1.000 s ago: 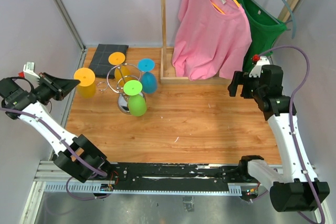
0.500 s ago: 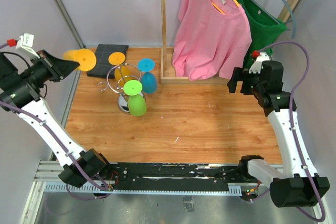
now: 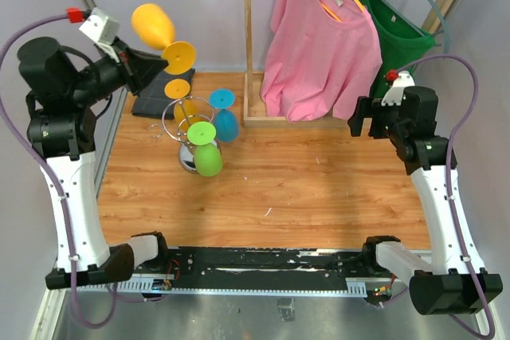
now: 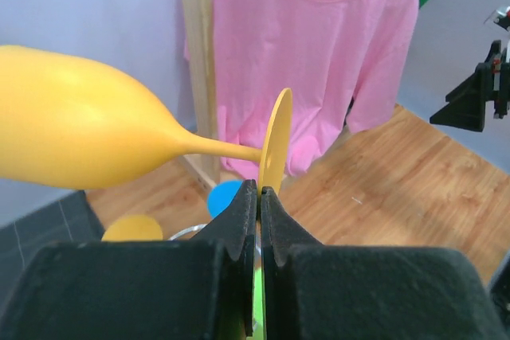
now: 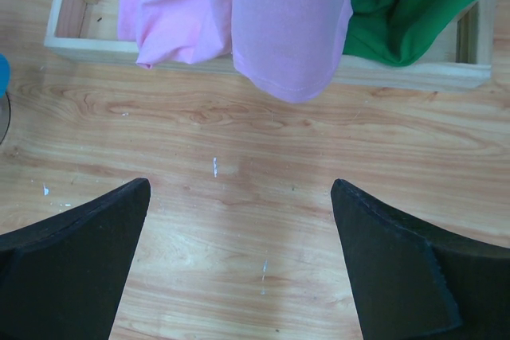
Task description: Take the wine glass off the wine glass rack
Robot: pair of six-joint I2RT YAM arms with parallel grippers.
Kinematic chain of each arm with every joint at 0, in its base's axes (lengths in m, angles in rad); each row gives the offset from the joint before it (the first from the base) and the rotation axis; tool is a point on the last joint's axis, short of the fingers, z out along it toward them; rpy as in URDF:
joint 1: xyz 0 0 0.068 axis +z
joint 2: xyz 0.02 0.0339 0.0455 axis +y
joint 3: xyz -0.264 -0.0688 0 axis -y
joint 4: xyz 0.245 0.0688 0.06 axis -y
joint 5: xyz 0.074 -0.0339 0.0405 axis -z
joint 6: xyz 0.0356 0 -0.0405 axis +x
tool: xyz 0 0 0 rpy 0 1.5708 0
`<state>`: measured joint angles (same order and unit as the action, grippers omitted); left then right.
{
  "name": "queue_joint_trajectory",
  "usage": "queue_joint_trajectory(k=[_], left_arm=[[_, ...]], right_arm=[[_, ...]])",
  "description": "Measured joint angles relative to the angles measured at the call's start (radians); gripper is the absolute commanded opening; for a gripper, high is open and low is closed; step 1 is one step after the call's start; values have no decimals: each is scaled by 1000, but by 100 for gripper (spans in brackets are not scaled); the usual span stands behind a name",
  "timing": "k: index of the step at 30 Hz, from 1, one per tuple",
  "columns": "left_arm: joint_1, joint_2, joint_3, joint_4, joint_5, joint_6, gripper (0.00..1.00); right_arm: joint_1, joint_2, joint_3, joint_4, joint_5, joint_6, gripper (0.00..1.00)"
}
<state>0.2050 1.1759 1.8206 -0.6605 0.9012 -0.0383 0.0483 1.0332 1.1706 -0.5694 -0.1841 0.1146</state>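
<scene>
1. Left gripper [image 4: 259,194]: clamped on the foot disc of the yellow plastic wine glass [image 4: 80,142], whose bowl lies sideways just ahead
2. Chrome wire wine glass rack [image 3: 188,163]: well below that gripper, on the wooden tabletop [image 3: 319,189]
3. Right gripper [image 5: 239,264]: spread wide, holding nothing
4. Progress: removal judged done; only setting down left

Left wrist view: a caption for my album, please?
Left hand pinches a yellow wine glass by its foot; pink shirt behind.
</scene>
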Motion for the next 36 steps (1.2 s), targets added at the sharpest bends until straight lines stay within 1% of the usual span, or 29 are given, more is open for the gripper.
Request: queue_joint_trajectory(k=[4,9,13,16,21,26,32,36], left_arm=[[-202,50,42,18,-132,122,0],[-454,130,76,24,-308,320,0],[-632,168,72,23,-457,511,0],[-755,171,32,36,-555,648,0],[-951,140,-146,111,-714,884,0],[-1099,113,-349,224,-846,1075,0],[-1189,82,-575,460,-947,1267,0],[-1215,70,-738,646,-972,1390,0]], right_arm=[[0,0,55,-28,-1,-15,98],[0,0,138,-72,-3,-27,98],[0,-3,201,-111,-3,-32,98],[0,-8,238,-148,-3,-32,98],[0,10,356,-232,0,-16,98],[2,79,566,-315,2,11,99],[2,163,752,-421,-42,40,98],[2,205,803,-490,-125,39,99]])
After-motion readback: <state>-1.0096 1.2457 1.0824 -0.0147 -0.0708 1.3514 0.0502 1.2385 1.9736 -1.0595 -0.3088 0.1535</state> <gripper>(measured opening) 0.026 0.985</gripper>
